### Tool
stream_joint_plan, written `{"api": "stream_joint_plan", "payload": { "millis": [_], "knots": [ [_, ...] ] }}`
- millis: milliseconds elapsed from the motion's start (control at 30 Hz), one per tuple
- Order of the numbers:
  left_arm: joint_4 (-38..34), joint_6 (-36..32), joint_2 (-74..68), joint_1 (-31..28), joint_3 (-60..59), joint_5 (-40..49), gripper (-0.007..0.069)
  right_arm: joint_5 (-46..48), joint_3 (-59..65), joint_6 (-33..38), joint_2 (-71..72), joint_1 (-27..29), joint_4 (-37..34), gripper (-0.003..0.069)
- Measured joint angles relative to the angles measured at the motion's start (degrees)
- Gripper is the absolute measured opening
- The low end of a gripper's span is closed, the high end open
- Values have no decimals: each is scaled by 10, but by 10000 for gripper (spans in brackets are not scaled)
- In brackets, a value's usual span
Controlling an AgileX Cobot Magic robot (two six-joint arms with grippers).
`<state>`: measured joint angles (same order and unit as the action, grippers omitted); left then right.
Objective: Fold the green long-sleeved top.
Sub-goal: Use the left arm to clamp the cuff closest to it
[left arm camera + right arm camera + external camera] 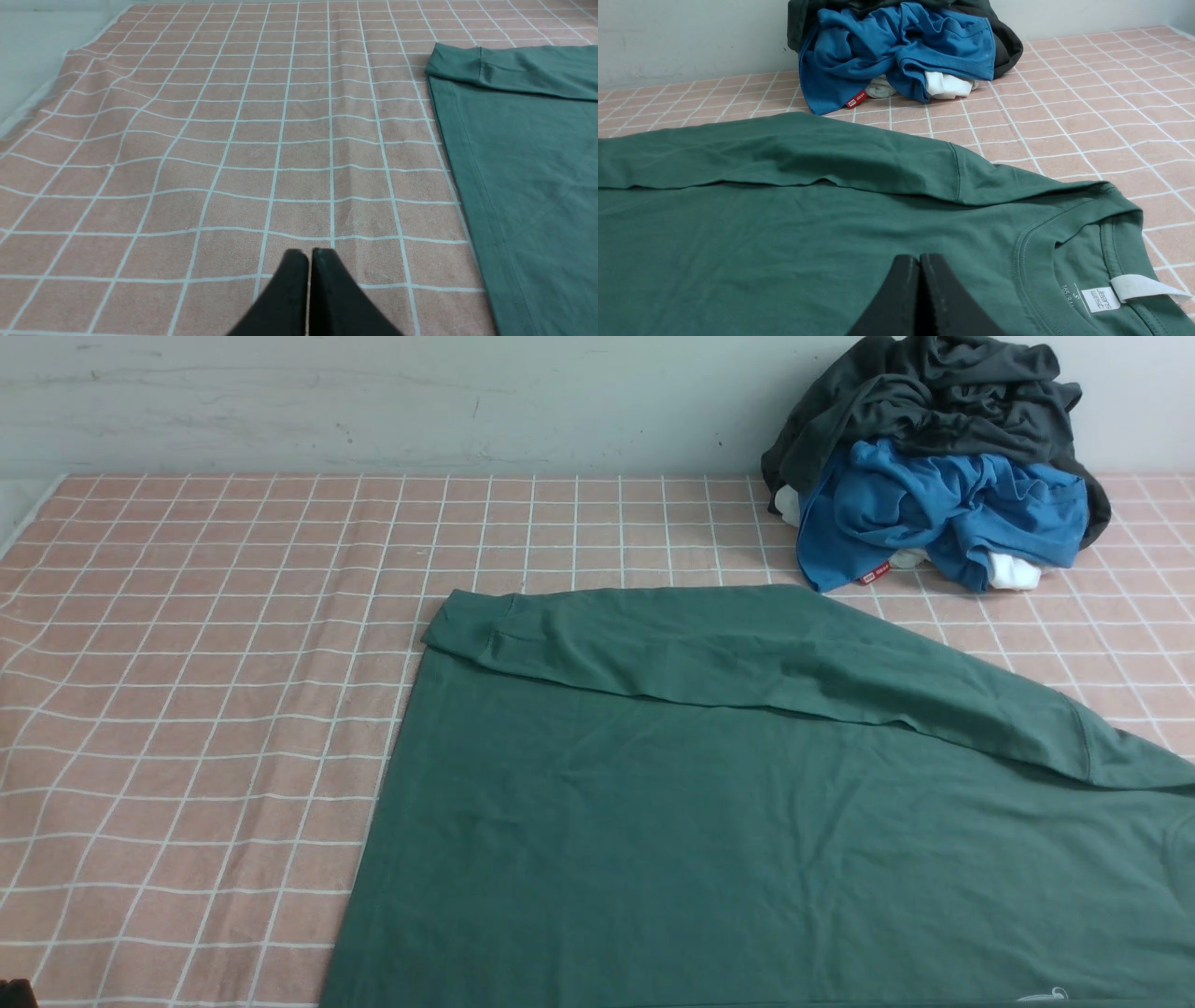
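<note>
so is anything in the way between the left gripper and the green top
Nothing visible. The left gripper, shut, hangs over bare checked cloth, and only that cloth lies between it and the nearest edge of the green top. The pile of other clothes sits at the far right, off that path.

Green long-sleeved top [747, 821], near side beyond front view's edge
</note>
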<state>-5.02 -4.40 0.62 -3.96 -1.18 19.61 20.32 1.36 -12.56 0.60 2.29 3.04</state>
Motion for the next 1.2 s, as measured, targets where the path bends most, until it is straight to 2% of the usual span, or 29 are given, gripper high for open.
{"api": "stream_joint_plan", "payload": {
  "millis": [133, 300, 333, 367, 400, 467, 500, 533, 600, 667, 733, 800, 833, 867, 900, 1033, 1133, 1200],
  "knots": [
    [-35, 29, 0, 0, 0, 0, -3, 0, 0, 0, 0, 0, 0, -14],
    [-243, 144, 0, 0, -5, 1, -3, 0, 0, -31, 0, 0, -8, -14],
    [-251, 150, 0, 0, -5, 1, -3, 0, 0, -36, 0, 0, -11, -14],
    [-305, 164, 0, 0, -5, 0, -3, 0, 0, -62, 0, 0, -30, -14],
    [-311, 165, 0, 0, -5, 0, -3, 0, 0, -66, 0, 0, -35, -14],
    [-366, 167, 0, 0, -5, -1, -3, 1, 0, -139, 0, 0, -118, -14],
    [-366, 167, 0, 0, -5, -1, -3, 1, 0, -139, 0, 0, -118, -14],
    [-386, 171, 0, 0, -5, -2, -3, 1, 0, -183, 0, 0, -194, -14],
    [-399, 174, 0, 0, -5, -2, -3, 3, 0, -203, 0, 0, -232, -14],
    [-421, 176, 0, 0, -5, -4, -3, 5, 1, -236, 0, 0, -314, -14],
    [-432, 168, 0, 0, -5, -4, -3, 6, 1, -242, 0, 0, -342, -14],
    [-439, 124, 0, 0, 2, 3, -3, 6, 1, -245, 0, 0, -366, -14],
    [-440, 75, 0, 0, 18, 12, -3, 6, 1, -245, 0, 0, -366, -14],
    [-440, 67, 0, 0, 22, 13, -3, 5, 1, -245, 0, 0, -365, -14],
    [-441, -3, 0, 0, 51, 24, -3, 5, 1, -245, 0, 0, -360, -14],
    [-438, -158, -21, 0, 129, 60, -3, 6, 1, -210, 0, 0, -342, -14],
    [-418, -192, -61, 0, 171, 87, -3, 14, 0, -161, 0, 0, -338, -14],
    [-347, -209, -141, 0, 236, 138, -3, 40, -32, -84, 0, 0, -329, -14]
  ]
}}
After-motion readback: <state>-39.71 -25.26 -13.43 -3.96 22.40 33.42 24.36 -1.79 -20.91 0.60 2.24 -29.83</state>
